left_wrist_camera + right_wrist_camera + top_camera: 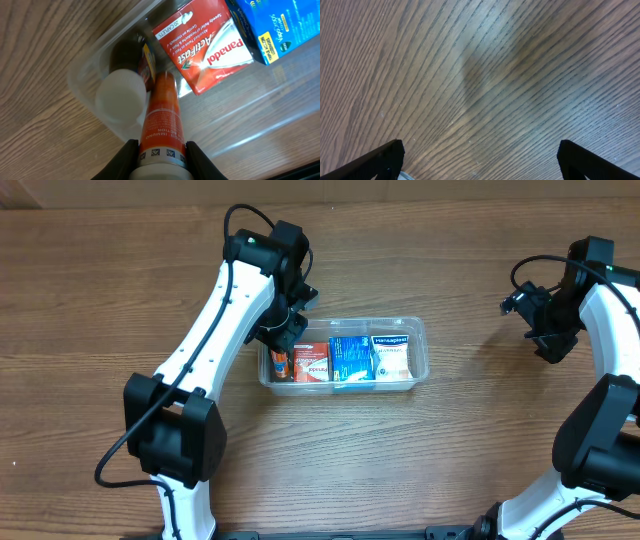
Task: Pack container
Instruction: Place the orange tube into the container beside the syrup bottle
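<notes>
While my left tool (pixel 161 154) clenches orange tube (pixel 161 112), its long axis points up-frame into frame-left end of container (pixel 424 348), beside white-capped bottle (pixel 120 95).

Brown wood-grain table (pixel 100 280). Laid flat in a row: red Panadol box (pixel 205 47), blue box (pixel 351 358), white box (pixel 391 358) (left to right, overhead view). Just beside the red box — orange tube (pixel 162 115), next to dark bottle (pixel 125 70) (white cap).
</notes>
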Robot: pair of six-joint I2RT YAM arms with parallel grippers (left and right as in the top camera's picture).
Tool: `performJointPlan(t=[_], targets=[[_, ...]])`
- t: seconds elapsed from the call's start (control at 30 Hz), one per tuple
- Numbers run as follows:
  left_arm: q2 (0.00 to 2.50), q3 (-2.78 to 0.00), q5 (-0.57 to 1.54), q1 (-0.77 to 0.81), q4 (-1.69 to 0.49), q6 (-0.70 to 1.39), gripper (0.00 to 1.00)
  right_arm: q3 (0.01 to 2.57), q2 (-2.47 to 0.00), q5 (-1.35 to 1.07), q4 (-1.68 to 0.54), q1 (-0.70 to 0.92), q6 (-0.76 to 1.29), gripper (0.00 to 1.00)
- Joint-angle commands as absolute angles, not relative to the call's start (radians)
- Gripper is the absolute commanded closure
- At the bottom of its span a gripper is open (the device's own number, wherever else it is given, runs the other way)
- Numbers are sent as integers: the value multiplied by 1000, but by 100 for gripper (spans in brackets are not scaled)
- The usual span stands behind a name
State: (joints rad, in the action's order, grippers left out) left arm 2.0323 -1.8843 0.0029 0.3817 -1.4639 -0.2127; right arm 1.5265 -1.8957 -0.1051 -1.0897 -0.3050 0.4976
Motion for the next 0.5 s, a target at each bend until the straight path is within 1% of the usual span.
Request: performJointPlan(t=[0.0,0.07,0.17,0.27,0.47], targets=[[2067,-1880,0,378,-1449,-202,74,1527,-1893,-109,-1085,-303,501,0],[2075,-1880,0,378,-1439,-202,73,1527,-1892,-109,-1085,-303,501,0],[2075,-1880,0,378,-1434,-202,64,1527,-1892,-109,-1085,-303,501,0],[2075,-1880,0,378,-1436,-202,60,1527,-1892,-109,-1085,-303,501,0],[2075,-1880,0,378,-1455,-202,60,1527,-1892,-109,-1085,-303,502,0]])
